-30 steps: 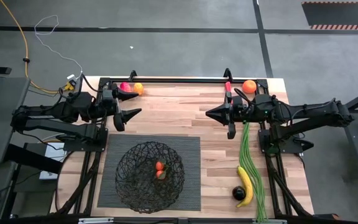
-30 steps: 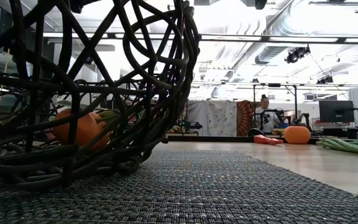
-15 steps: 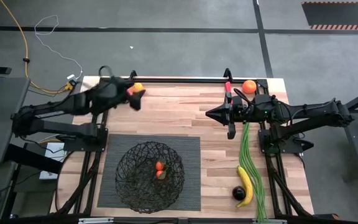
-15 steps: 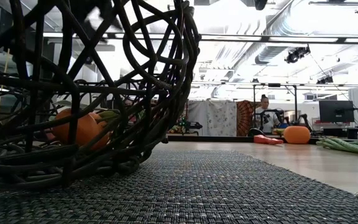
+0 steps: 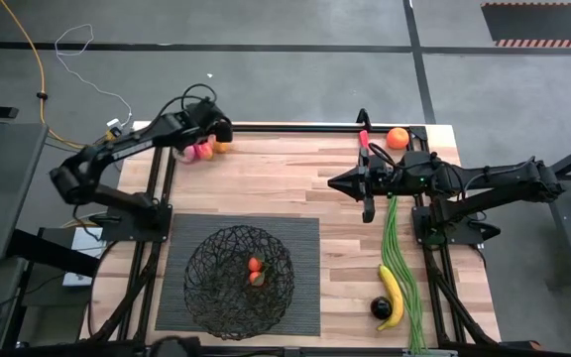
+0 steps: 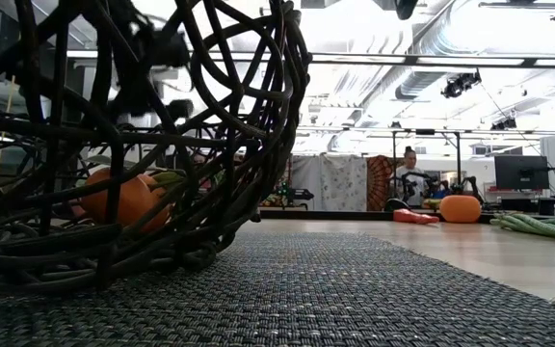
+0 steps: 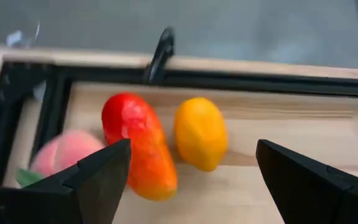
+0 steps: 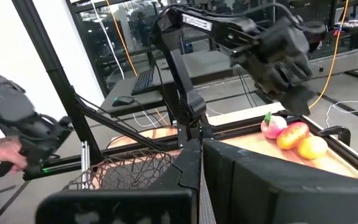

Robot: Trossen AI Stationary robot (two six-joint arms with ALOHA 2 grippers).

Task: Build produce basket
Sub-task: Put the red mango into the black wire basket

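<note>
The left gripper (image 5: 209, 142) hangs over the table's (image 5: 285, 188) far left corner, directly above three pieces of produce lying side by side against the back rail: the peach (image 7: 61, 155) outermost, the mango (image 7: 138, 146) in the middle, touching it, and an orange (image 7: 201, 134) just beside on the inner side. Nearer than that gripper, towards the front edge, the basket (image 5: 240, 282) sits on a mat (image 5: 305, 233), with produce in it. The right gripper (image 5: 368, 182) is well apart, across the table; behind it lies another orange (image 5: 397, 138), in front of it the beans (image 5: 402, 258) run to the front edge, with the banana (image 5: 393, 294) and a round fruit (image 5: 380, 308) beside them
</note>
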